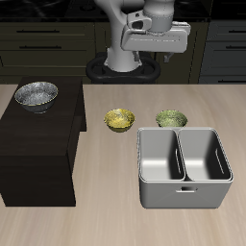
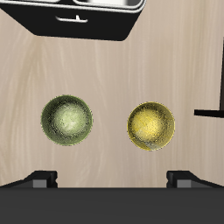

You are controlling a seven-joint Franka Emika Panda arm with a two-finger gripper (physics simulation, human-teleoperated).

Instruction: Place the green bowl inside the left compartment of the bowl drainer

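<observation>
Two bowls below the hand (image 2: 112, 179); green bowl (image 2: 66, 121) untouched.

The arm (image 1: 130, 38) stands at the far side, raised high; its end effector (image 2: 112, 179) points straight down, fingers (image 2: 39, 180) spread wide, holding nothing.

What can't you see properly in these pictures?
- Gripper: in the exterior view the arm's own body hides the fingers; in the wrist view only the fingertips show, spread wide open.
- Bowl drainer: the wrist view's edge cuts off most of it.
- Silver bowl: too small in the exterior view to see inside clearly.
- Black stand: its underside is hidden.
</observation>
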